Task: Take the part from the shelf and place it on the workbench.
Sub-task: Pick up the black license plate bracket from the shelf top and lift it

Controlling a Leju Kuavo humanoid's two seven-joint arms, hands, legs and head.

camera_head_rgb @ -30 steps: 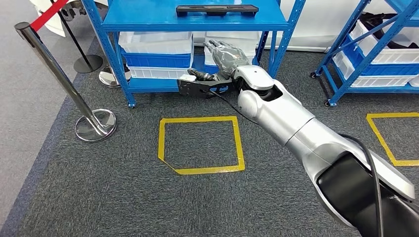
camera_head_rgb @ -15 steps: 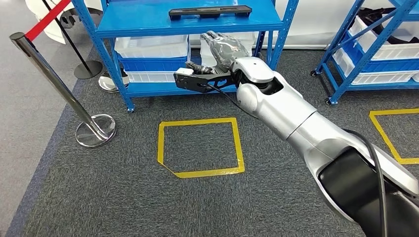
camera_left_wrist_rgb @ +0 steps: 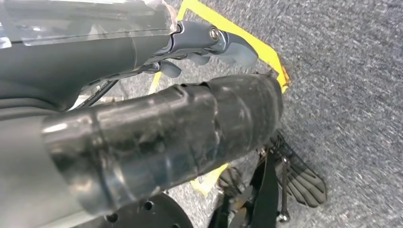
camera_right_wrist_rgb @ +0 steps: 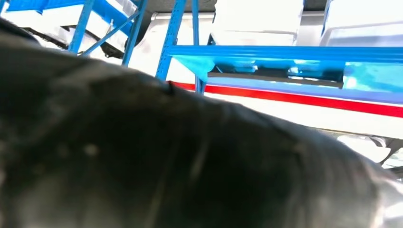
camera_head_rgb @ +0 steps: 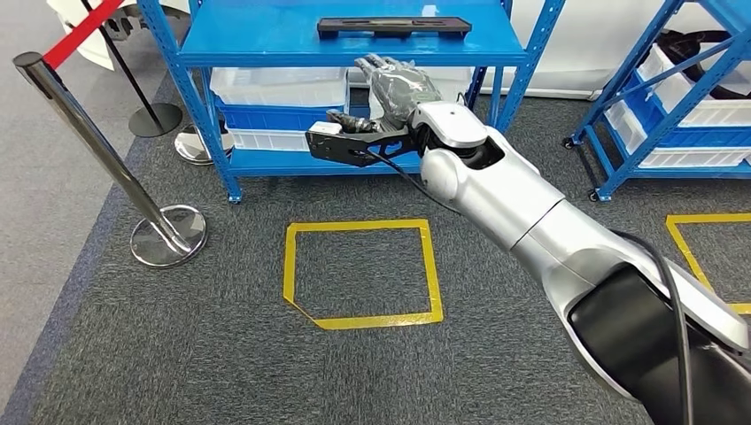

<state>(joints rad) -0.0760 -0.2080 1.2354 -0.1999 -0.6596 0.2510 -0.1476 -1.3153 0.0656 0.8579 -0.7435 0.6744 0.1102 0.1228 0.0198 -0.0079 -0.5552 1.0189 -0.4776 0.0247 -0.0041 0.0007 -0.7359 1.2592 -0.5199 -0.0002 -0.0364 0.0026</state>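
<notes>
The part is a long flat black bar lying across the top board of the blue shelf. My right hand, in a clear cover, reaches out at the end of the silver arm. Its fingers are stretched and apart, just under the board's front edge and below the part, touching nothing. In the right wrist view the dark blurred thumb of that hand sits before the blue shelf. My left hand hangs over the grey carpet, its fingers loosely extended and holding nothing.
White bins fill the shelf's lower level. A chrome stanchion with a red belt stands at the left. A yellow tape square marks the carpet before the shelf. A second blue shelf stands at the right.
My right arm has lifted the hand slightly, still just under the top board. The whole picture has shifted a little as the camera moved.
</notes>
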